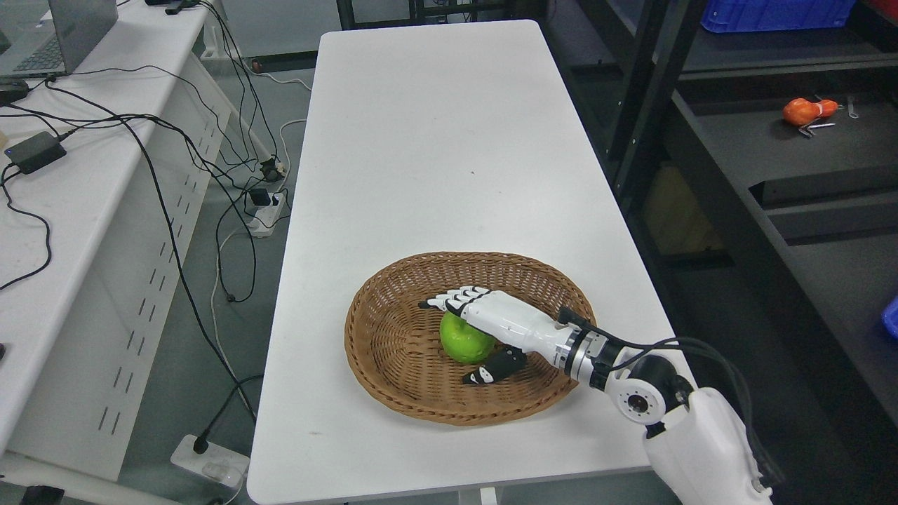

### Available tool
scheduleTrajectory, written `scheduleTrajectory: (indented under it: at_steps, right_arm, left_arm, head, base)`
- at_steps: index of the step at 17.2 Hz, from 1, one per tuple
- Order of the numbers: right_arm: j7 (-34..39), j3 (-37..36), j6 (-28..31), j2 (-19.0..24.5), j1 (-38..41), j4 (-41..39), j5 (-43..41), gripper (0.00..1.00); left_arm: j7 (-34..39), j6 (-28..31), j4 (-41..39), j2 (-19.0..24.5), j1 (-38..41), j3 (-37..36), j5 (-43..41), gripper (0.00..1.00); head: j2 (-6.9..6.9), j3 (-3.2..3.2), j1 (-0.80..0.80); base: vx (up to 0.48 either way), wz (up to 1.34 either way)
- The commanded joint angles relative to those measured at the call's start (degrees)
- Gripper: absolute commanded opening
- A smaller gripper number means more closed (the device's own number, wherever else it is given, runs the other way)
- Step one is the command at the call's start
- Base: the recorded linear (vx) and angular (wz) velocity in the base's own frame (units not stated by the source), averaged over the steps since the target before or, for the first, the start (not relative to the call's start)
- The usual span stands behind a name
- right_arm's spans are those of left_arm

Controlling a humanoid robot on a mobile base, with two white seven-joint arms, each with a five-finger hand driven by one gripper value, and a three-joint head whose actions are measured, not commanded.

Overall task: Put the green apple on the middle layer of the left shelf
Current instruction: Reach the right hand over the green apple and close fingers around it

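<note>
My right hand (484, 330) is reaching in from the lower right of the frame, its fingers (449, 301) lying over the green apple (465, 339) and the thumb below it — open around it, not clamped. The apple is sitting in the wicker basket (393, 382) on the white tabletop (435, 140).

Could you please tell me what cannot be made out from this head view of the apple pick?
- Green apple: its far and right sides are covered by the right robot hand, so contact there is unclear.
- Wicker basket: floor under the apple hidden.
- Left robot hand: outside the frame.
- Orange object on the dark shelf: too small to identify.
</note>
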Motion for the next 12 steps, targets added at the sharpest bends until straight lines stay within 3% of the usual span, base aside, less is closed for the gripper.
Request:
scheduleTrajectory:
  at_steps: [1, 3, 7, 9, 12]
  right_arm:
    - [-1.0, 0.5, 0.5, -0.1, -0.4, 2.5, -0.1, 0.64]
    - [-1.0, -2.0, 0.5, -0.1, -0.3, 2.4, -0.8, 0.48]
    - [-0.9, -5.3, -0.3, -0.3, 0.1, 1.8, -1.4, 0.25]
    - [-0.5, -7.0, -1.6, -1.4, 0.4, 1.5, -2.4, 0.04]
    - [-0.8, -13.0, -1.8, -1.5, 1.5, -1.4, -6.9, 0.01]
  left_arm:
    - [0.0, 0.0, 0.1, 1.0, 0.0, 0.0, 0.0, 1.0]
    - [0.0, 0.0, 0.0, 1.0, 0.0, 0.0, 0.0, 1.0]
    - [0.1, 0.0, 0.0, 1.0, 0.0, 0.0, 0.0, 1.0]
    - [0.1, 0.0, 0.1, 1.0, 0.0, 0.0, 0.0, 1.0]
    - [0.1, 0.0, 0.1, 1.0, 0.0, 0.0, 0.0, 1.0]
  head:
    - [0.0, 0.0, 0.0]
    - [0.0, 0.0, 0.0]
    - [0.0, 0.0, 0.0]
    - [0.0, 0.0, 0.0]
    - [0.0, 0.0, 0.0]
  base:
    - [0.0, 0.0]
    - [0.0, 0.0]
    - [0.0, 0.0]
    - [0.0, 0.0]
    - [0.0, 0.0]
